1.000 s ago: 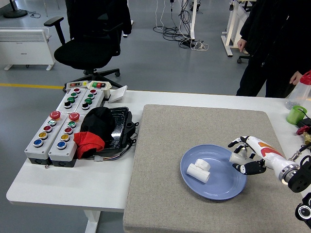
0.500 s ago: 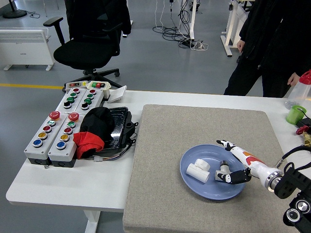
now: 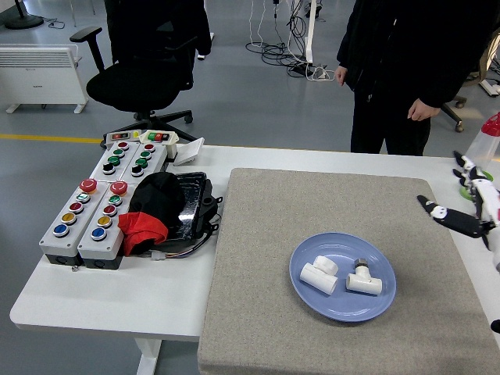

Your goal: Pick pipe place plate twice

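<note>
- Blue plate (image 3: pixel 342 303): on grey mat (image 3: pixel 328 211); holds two white pipe fittings (image 3: pixel 319 273) (image 3: pixel 364 280).
- Right hand (image 3: pixel 467 205): fingers spread, released, at right edge, well apart from plate.

The right hand (image 3: pixel 469 205) has white-and-black fingers.

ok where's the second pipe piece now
In the head view, the tee pipe lies on the right half of the blue plate, beside the elbow pipe.
</note>
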Robot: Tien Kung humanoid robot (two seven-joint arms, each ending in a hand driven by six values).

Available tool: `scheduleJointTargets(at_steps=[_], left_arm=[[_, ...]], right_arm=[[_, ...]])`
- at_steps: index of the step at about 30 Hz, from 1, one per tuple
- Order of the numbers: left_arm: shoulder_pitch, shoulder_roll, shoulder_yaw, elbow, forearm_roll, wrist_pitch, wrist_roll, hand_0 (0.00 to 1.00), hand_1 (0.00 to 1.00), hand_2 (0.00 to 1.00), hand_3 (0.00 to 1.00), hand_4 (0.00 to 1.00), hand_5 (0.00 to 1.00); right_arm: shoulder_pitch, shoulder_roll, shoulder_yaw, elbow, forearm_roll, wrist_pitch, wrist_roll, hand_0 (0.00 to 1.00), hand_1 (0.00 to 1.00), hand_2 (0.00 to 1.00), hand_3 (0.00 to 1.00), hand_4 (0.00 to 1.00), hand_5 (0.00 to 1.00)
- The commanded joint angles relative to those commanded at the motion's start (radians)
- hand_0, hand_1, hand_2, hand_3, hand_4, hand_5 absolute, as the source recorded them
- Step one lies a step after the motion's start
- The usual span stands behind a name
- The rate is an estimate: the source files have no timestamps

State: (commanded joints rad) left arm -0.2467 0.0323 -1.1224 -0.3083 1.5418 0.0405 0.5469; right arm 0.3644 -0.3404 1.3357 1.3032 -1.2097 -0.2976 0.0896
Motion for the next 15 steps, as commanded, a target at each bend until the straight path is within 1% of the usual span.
scheduleJointTargets(at_steps=[2,3,5,7,8,9,12,14,15], left_arm=[[-0.002,0.0,0.0,0.0,-0.001,0.001,0.0,0.654,0.633,0.636,0.553,0.397,0.998],[-0.004,0.0,0.0,0.001,0.0,0.001,-0.001,0.654,0.634,0.636,0.554,0.395,0.998],[-0.006,0.0,-0.001,0.001,0.001,0.0,-0.001,0.654,0.634,0.636,0.554,0.395,0.998],[-0.008,-0.001,-0.004,0.002,0.006,-0.001,-0.001,0.654,0.634,0.636,0.554,0.395,0.998],[-0.008,-0.001,-0.005,0.002,0.008,-0.001,-0.001,0.654,0.634,0.636,0.554,0.395,0.998],[-0.009,-0.001,-0.006,0.002,0.009,-0.001,-0.001,0.654,0.633,0.637,0.552,0.395,0.998],[-0.009,-0.001,-0.008,0.003,0.01,-0.001,-0.002,0.654,0.633,0.637,0.552,0.395,0.998],[-0.011,0.0,-0.009,0.003,0.011,0.0,-0.003,0.654,0.633,0.637,0.552,0.395,0.998],[-0.012,0.0,-0.009,0.003,0.01,0.0,-0.003,0.653,0.634,0.636,0.553,0.394,0.998]], right_arm=[[-0.016,-0.002,0.083,0.002,0.085,0.017,0.006,0.914,0.885,0.998,0.956,0.562,0.387],[-0.026,-0.003,0.124,0.001,0.13,0.026,-0.002,0.873,0.836,0.937,0.881,0.544,0.479],[-0.042,-0.005,0.201,-0.001,0.208,0.042,-0.018,0.873,0.836,0.937,0.881,0.544,0.479],[-0.062,-0.008,0.286,-0.002,0.299,0.061,-0.056,0.873,0.836,0.937,0.881,0.544,0.479],[-0.067,-0.008,0.312,-0.002,0.338,0.066,-0.066,0.873,0.836,0.937,0.881,0.544,0.479],[-0.079,-0.009,0.336,0.002,0.377,0.064,-0.079,0.836,0.792,0.863,0.84,0.531,0.525],[-0.103,-0.011,0.366,0.012,0.498,0.052,-0.106,0.836,0.792,0.863,0.84,0.531,0.525],[-0.121,-0.008,0.375,0.012,0.582,0.055,-0.119,0.836,0.792,0.863,0.84,0.531,0.525],[-0.125,-0.007,0.377,0.011,0.621,0.057,-0.123,0.824,0.772,0.823,0.813,0.509,0.608]])
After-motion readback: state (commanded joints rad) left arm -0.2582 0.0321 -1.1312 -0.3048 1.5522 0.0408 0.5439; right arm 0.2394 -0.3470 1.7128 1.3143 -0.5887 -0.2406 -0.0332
